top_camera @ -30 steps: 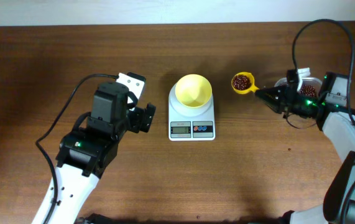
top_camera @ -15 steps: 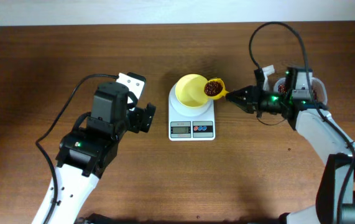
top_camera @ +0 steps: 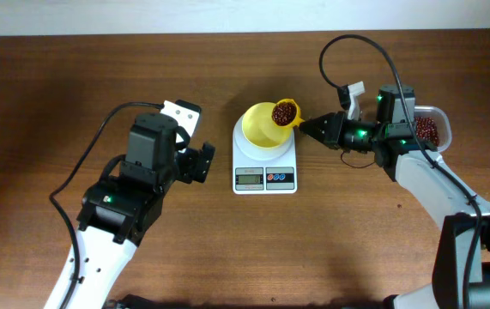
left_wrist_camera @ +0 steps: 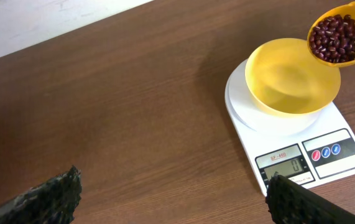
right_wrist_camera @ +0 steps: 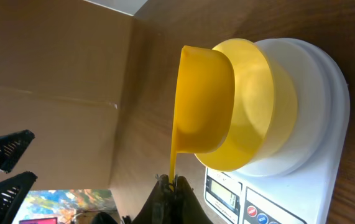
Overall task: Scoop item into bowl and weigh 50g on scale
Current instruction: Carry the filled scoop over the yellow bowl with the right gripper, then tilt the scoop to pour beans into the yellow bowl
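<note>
- On the white scale (top_camera: 264,168), at the middle of the brown table (top_camera: 73,77), sat the yellow bowl (top_camera: 263,129), covering most of the round platform.
- Along the scale's near edge lay the grey display (left_wrist_camera: 281,167) and the small red and blue buttons (left_wrist_camera: 325,152). The display showed what looked like a zero.
- Just right of the scale, my right gripper (top_camera: 307,129) was clamped on the thin handle of the small yellow scoop (top_camera: 285,112). Its dark fingers (right_wrist_camera: 186,202) were pressed together on that handle in the right wrist view.
- Over the scale's far right part, the scoop's cup hung about level at the bowl's rim and overlapped it from above. Whether cup and rim touched, I could not tell.
- Inside the cup, above the scale, lay a heap of small dark red-brown beans (left_wrist_camera: 339,38) that filled it nearly to the brim.
- Well to the right of the scale stood the clear tub (top_camera: 444,120), with more of the same beans in it.
- Just left of the scale, my left gripper (left_wrist_camera: 171,208) hovered over the bare wood with its black fingers (left_wrist_camera: 46,199) spread wide. It held nothing and was apart from the scale.
</note>
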Available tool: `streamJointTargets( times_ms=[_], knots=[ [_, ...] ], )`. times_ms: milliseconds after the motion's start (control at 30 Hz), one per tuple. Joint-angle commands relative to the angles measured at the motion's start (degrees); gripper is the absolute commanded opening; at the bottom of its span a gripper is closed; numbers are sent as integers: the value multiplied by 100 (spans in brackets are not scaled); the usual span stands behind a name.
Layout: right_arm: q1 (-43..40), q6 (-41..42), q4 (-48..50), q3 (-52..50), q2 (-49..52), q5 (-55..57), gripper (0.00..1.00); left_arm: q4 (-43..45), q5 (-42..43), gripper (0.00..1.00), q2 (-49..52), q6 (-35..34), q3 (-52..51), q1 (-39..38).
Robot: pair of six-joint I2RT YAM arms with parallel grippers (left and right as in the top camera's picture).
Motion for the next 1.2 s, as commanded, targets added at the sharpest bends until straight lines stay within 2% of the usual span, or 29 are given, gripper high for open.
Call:
streamJointTargets(
  times_ms=[0, 100, 200, 467, 700, 767, 833, 1167],
  knots=[
    [107, -470, 46, 20, 42, 7, 4, 9, -42, 99, 7, 31, 57, 17],
    [247, -1172, 39, 20, 42, 144, 4, 7, -42, 99, 7, 31, 57, 17],
    [256, -1298, 50, 20, 42, 546, 4, 7, -42, 99, 7, 31, 57, 17],
    [258, -2568, 39, 20, 42, 540, 4, 9, -42, 99, 7, 31, 57, 17],
    [450, -2920, 83, 20, 42, 654, 4, 7, -42, 99, 7, 31, 57, 17],
    [586, -3296, 81, 20, 42, 940, 4, 9, -42, 99, 7, 31, 57, 17],
    [632, -3296, 83, 20, 42, 1268, 4, 7, -42, 99, 7, 31, 57, 17],
    [632, -3506, 17, 20, 74, 1436, 4, 9, -42, 99, 7, 31, 57, 17]
  ],
)
